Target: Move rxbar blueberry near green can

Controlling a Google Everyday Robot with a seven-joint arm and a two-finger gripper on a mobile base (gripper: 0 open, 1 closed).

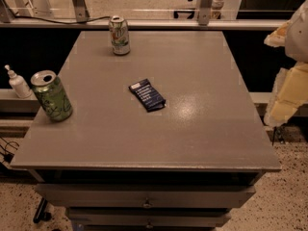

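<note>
**While rxbar blueberry (147, 95) lies in the middle of the table (202, 129), gripper (288, 93) hangs off to the side**

Although no reach has yet begun, the job is plain to see. The rxbar blueberry lies flat near the centre of the grey table, turned at a slant with its printed side up. It is well apart from the green can (52, 96), which stands close to the table's left edge as the camera sees it. A white can (119, 35) stands by the far edge, and a small pump bottle (18, 83) sits off the table, just beyond the green can.

The pale gripper hangs at the right border of the view, past the table's edge and nowhere near the bar. It is fully open.

Doing this step well likely means coming down over the bar with the gripper turned to span its narrow width and matched to its slant, since a thin wrapper offers little to pinch. The carry should probably run low and leftward. It should end on bare tabletop just beside the green can, without nudging the can toward the nearby edge.
</note>
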